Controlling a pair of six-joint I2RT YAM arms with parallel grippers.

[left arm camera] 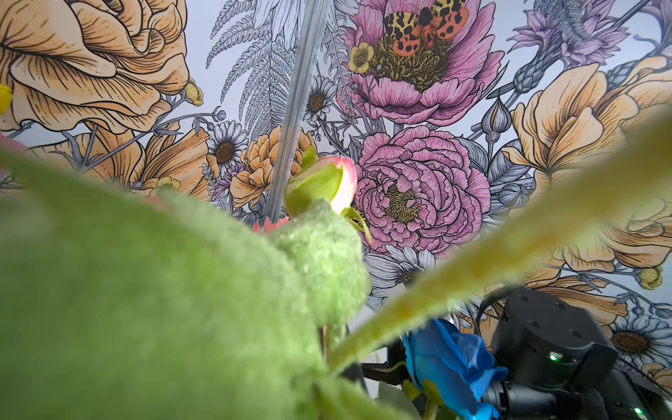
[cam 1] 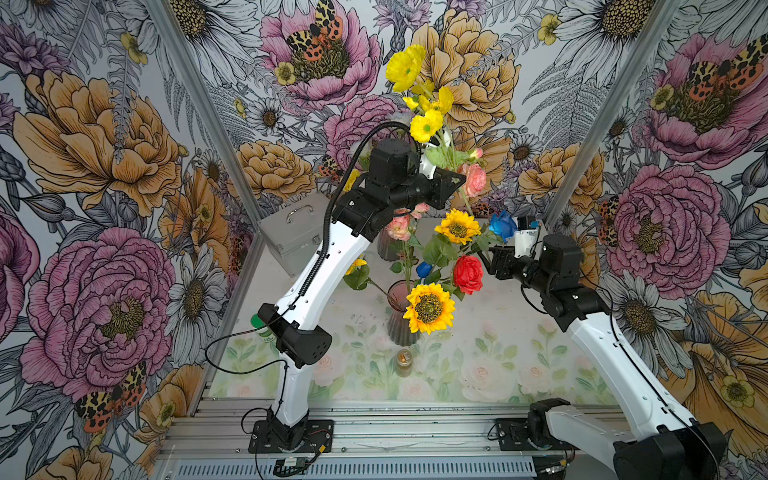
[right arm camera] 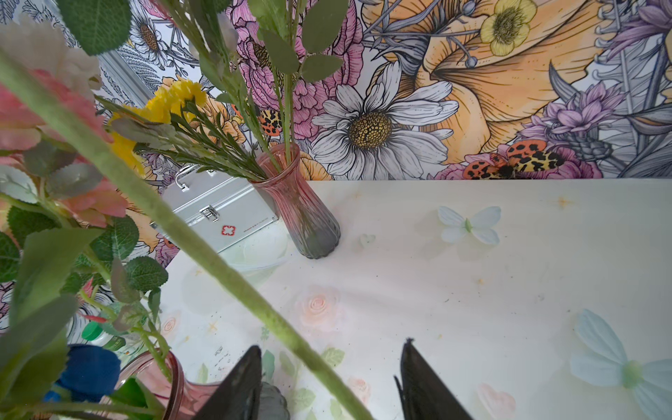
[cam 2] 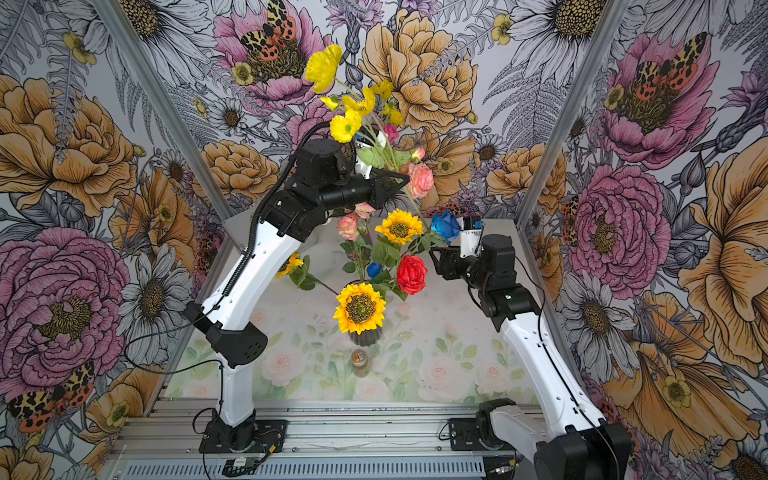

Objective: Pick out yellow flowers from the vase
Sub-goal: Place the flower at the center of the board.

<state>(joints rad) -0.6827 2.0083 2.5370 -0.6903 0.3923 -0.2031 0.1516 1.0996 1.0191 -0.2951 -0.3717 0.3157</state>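
- A small jar (cam 1: 403, 360) is seen nearest, on the floral table cover (cam 1: 519, 332).
- Just behind it, a ribbed pink-grey vase (cam 1: 401, 334) is stood upright; a large sunflower (cam 1: 429, 307), a red rose (cam 1: 468, 274) and, further back, a second sunflower (cam 1: 458, 227) are seen over it.
- The right gripper (right arm camera: 332, 345) is held beside that bunch, its jaws spread, with a fuzzy green stem (right arm camera: 218, 269) passing between them.
- A further vase (right arm camera: 302, 214) is set beyond, and a yellow clustered spray (right arm camera: 174, 98) is held in it.
- Toward the back wall, the yellow poppy spray (cam 1: 405, 68) is raised clear above both vases, its stem pinched between the pressed-together jaws of the left gripper (cam 1: 462, 180).
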